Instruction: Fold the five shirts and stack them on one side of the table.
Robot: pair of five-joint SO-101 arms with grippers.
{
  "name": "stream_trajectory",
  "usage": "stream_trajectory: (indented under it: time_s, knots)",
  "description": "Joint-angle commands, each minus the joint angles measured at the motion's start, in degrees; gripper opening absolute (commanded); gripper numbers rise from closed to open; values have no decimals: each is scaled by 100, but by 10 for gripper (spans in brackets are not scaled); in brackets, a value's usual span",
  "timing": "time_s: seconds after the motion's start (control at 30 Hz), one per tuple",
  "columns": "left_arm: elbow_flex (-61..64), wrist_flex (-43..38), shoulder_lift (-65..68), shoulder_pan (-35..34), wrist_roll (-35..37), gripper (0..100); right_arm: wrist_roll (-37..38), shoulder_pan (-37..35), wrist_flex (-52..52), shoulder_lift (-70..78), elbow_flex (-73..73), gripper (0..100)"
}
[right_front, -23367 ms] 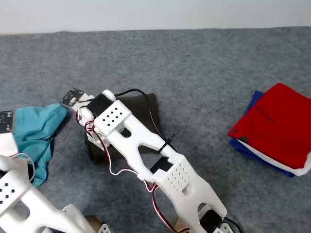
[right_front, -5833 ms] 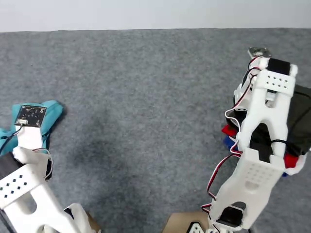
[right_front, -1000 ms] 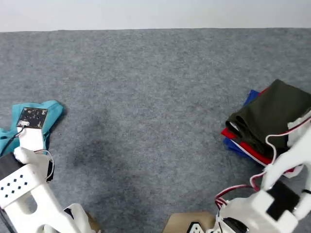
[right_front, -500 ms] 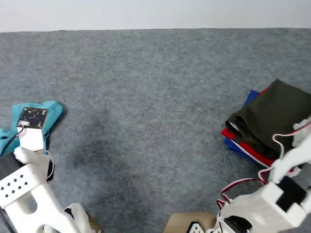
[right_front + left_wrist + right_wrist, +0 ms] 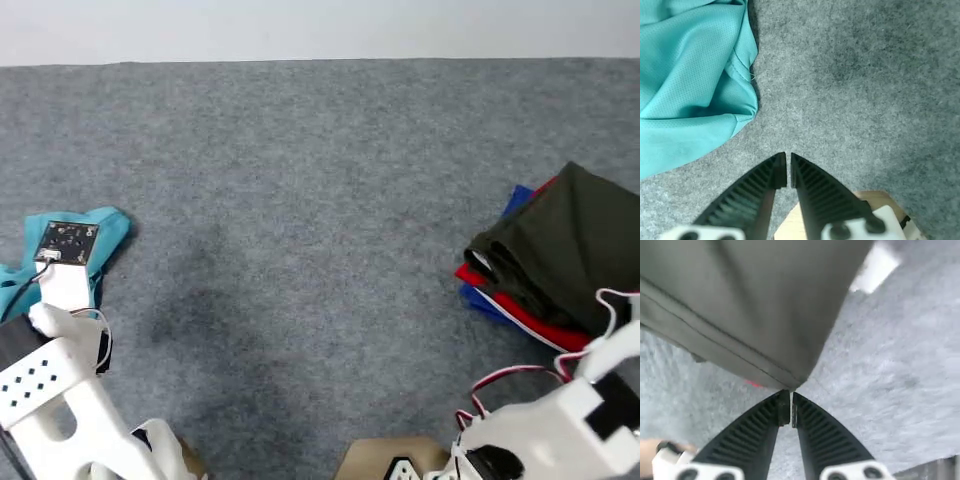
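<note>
Your grey felt table (image 5: pixel 300 180) met a white wall (image 5: pixel 300 25); your left gripper (image 5: pixel 788 171) and right gripper (image 5: pixel 790 410) were pinched closed, the left holding nothing, the right holding the edge of the dark olive cloth.

Soft, even, fairly bright light covers the grey surface (image 5: pixel 330 150). Beside the teal shirt (image 5: pixel 112 232), toward the surface's middle, lies a faint darker patch. In the left wrist view a narrow shadow runs under the teal shirt's hem. Well apart from it, the folded stack (image 5: pixel 560 240) casts a thin, soft shadow at its edge.
</note>
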Motion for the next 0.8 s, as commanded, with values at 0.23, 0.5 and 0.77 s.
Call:
stream_trajectory:
  time_s: [0.23, 0.5, 0.77]
  knots:
    - [-13, -97, -114, 44, -18, 22, -387, -2035, 84, -901, -633, 9]
    - [-13, -53, -123, 35, -18, 22, -1635, -3169, -620, 611, -633, 9]
    - [-13, -62, -123, 35, -18, 22, -2110, -4084, -708, 1771, -633, 9]
